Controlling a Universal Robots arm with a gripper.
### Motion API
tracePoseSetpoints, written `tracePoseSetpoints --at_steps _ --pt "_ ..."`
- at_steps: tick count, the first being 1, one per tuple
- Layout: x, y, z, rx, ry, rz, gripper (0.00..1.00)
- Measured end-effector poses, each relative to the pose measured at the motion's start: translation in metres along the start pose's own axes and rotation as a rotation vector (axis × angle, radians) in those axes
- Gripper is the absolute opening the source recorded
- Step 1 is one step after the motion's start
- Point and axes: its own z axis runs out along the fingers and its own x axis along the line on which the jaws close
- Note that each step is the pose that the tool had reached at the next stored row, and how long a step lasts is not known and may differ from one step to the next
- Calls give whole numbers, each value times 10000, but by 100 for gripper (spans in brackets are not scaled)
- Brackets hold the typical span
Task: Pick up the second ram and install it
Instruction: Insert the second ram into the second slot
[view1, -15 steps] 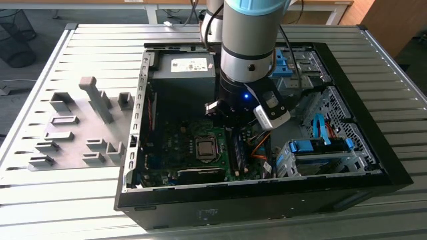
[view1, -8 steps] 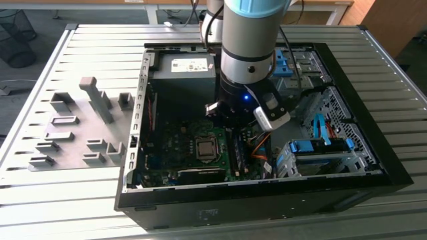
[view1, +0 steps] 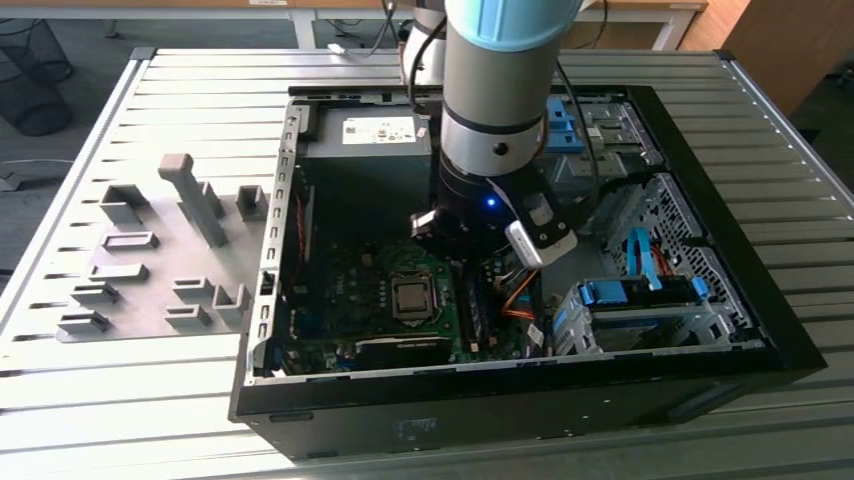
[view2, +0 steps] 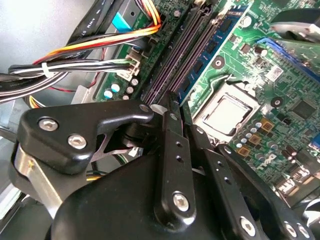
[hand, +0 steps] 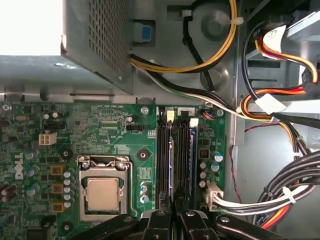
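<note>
Grey ribbed metal table fills most of the exterior view, daylight glancing off its slats. Behind it, grey floor w/ a dark mesh waste bin at the exterior view's left. Pale desk legs along the back, wooden cabinet at far right corner.

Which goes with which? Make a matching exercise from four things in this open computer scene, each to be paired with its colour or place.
Things:
1. processor
2. holders
3. gripper
4. cables

Descriptions:
A. grey, on the table outside the case
B. at the memory slots
C. silver square on the green board
D. yellow, orange and black, bundled with ties

Pairs: 1-C, 2-A, 3-B, 4-D
</note>
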Motion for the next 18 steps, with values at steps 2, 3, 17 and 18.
tracePoseSetpoints --at_steps 2,3,17,18 --pt "0 1 15 -113 -1 3 14" --pt "0 1 21 -174 -1 5 14" --pt "1 3 50 -240 1 25 14" --pt "2 3 50 -241 1 25 14"
